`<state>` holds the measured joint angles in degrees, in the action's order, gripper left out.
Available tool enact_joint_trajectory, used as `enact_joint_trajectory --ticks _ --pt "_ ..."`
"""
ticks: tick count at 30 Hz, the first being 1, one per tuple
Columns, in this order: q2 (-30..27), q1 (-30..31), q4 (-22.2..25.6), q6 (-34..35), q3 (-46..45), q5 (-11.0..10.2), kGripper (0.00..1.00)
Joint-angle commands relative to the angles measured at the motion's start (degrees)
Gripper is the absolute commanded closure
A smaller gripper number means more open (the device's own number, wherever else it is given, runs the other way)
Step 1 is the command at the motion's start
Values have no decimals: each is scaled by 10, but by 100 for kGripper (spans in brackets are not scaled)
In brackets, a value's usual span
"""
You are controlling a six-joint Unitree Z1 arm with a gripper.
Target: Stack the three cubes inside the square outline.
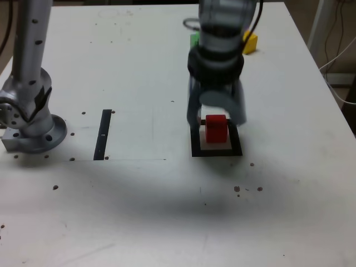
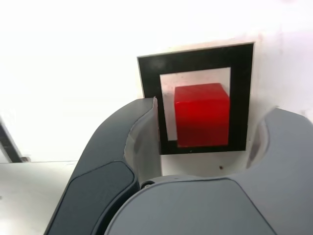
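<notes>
The pincer (image 1: 216, 118) is open, with one jaw on each side of the red cube (image 1: 216, 128) and a gap between each jaw and the cube. The red cube sits flat inside the square outline (image 1: 216, 151) on the bench (image 1: 139, 211). The yellow cube (image 1: 250, 42) and green cube (image 1: 194, 40) wait far behind the arm, so I think the pincer must go up and back to fetch one.

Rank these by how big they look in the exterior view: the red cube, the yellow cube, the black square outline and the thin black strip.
1. Square outline, widest.
2. Thin black strip: longer than the red cube, but much narrower.
3. Red cube.
4. Yellow cube: looks smallest, but it lies farther away and is partly hidden by the arm, so unsure.
</notes>
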<state>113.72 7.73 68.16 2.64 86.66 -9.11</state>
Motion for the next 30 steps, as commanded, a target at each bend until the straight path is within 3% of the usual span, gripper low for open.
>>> enact_joint_trajectory --ticks 1,7,11,16,22,30 --pt "-5 -20 32 -31 30 -8 1" --pt "14 -107 109 -190 137 -32 1" --pt "33 -172 123 -295 195 -47 1" --pt "66 -242 135 -402 271 -50 1" --pt "126 -303 171 -496 379 -58 1" --pt "203 -341 207 -591 513 -66 1"
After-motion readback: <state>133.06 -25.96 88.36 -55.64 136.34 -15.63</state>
